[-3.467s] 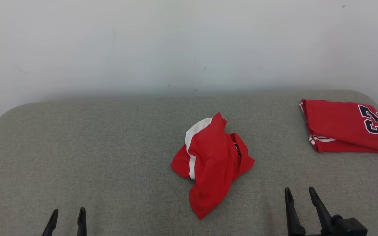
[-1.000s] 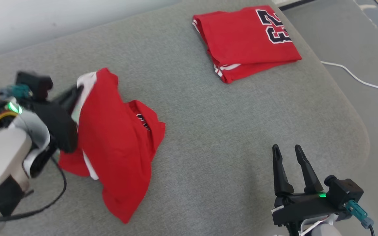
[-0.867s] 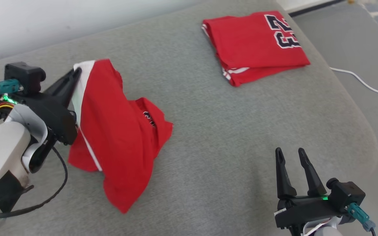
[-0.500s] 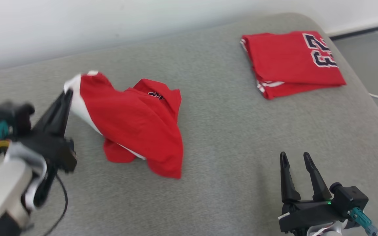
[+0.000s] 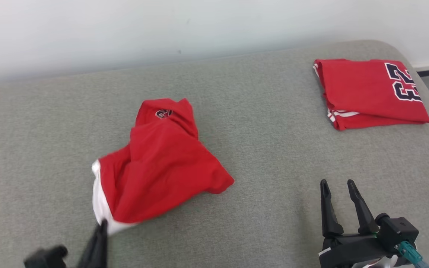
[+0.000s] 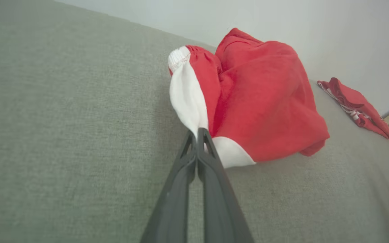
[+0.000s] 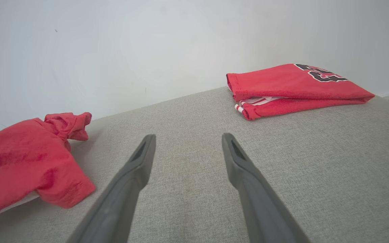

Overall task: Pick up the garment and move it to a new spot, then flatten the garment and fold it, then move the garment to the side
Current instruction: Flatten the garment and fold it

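Garment [image 5: 162, 167]: crumpled red heap with a white side panel, lying left of middle on the bench [image 5: 274, 149]. Soft, light, limp knit, probably prone to draping and bunching rather than sliding; best taken at a hem or corner. Pinched at the white panel's edge by the left end effector [image 6: 198, 133], closed tight on the cloth. Right end effector [image 5: 337, 184] spread wide, holding nothing, well apart. Bench cover of coarse grey weave, corners rounded. Folded red jersey [image 5: 367, 93] with dark numerals at far right.

A: Garment [image 5: 162, 167]?
B: Red cloth, matt, softly creased; white panel likewise.
A: Surface [image 5: 274, 141] under it?
B: Grey woven fabric, coarse, matt.
A: Right gripper [image 7: 186, 135]?
B: Dark, smooth, matt; plastic by look.
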Available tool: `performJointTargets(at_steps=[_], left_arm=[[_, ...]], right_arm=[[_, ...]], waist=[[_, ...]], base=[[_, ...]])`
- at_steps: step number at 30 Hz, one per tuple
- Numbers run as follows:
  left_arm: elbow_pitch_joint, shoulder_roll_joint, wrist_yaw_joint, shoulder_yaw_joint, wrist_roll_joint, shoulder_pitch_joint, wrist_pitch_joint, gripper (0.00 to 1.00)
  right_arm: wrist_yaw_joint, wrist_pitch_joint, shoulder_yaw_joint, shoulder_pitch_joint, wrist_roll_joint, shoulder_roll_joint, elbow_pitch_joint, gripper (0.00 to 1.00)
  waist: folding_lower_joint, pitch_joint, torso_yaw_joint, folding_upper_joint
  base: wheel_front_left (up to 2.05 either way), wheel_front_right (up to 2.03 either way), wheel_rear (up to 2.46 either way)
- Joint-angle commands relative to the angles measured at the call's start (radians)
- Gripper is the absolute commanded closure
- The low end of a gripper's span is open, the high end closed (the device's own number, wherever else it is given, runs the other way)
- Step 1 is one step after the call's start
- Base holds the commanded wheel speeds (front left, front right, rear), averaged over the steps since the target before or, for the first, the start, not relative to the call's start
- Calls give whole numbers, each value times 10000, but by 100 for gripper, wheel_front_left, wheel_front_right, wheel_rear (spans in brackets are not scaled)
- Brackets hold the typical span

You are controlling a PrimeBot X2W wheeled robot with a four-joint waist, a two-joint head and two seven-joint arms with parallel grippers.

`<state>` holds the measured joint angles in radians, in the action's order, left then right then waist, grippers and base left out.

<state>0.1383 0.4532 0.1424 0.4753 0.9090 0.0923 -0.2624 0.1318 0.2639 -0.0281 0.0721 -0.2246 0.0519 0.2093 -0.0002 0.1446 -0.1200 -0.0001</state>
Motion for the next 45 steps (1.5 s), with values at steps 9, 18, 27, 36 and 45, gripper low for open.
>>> performJointTargets(at_steps=[9,18,27,36,45], left_arm=[[1311,-1630,-925,-728,-1181,-965,-30,31],[634,-1708,-1198,-2201,-2826,-695,-30,0],[759,-902,-1353,-2577,-3148,392,271,0],[1946,-381,-1614,-2628,-3106,1367,736,0],[3393,-629,-1756,-2382,-2910,1810,1107,5]], right_arm=[[-27,0,14,-143,243,-31,65,0],[-27,0,23,-220,264,-31,112,0],[-27,1,168,-176,41,-31,206,0],[-27,0,150,-79,-6,-31,184,0],[-27,0,104,-10,-24,-34,201,0]], waist=[[2,-122,339,1],[2,-338,369,1],[2,-287,-165,1],[2,116,-826,1],[2,309,-1144,1]], base=[[0,0,0],[0,0,0],[0,0,0],[0,0,0],[0,0,0]])
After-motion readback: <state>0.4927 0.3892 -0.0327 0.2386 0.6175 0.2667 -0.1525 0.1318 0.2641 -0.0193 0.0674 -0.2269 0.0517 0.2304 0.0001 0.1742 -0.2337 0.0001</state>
